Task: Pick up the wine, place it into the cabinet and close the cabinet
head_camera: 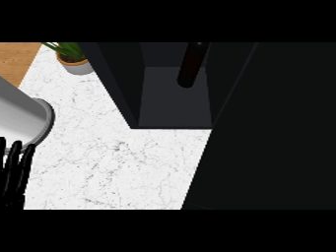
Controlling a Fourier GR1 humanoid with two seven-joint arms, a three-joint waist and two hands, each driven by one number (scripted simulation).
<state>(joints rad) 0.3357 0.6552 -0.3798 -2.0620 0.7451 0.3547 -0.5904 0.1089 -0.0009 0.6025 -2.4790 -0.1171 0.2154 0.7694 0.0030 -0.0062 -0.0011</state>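
Observation:
The wine bottle [192,64], dark and slim, stands upright inside the dark cabinet [170,106], toward the back of its open compartment. The cabinet's door [280,147] is a large dark panel that fills the right side of the view and reaches down to the lower edge. My left hand [4,172] shows at the lower left, fingers straight and pointing up, resting with nothing in it and well away from the bottle. A grey cylindrical object stands at the left edge above it. My right hand shows nowhere in the view.
A small potted plant [74,59] stands at the back left on the white marble counter [112,162]. A wooden surface [7,59] lies beyond the counter's left edge. The cabinet's left wall [116,83] juts toward me.

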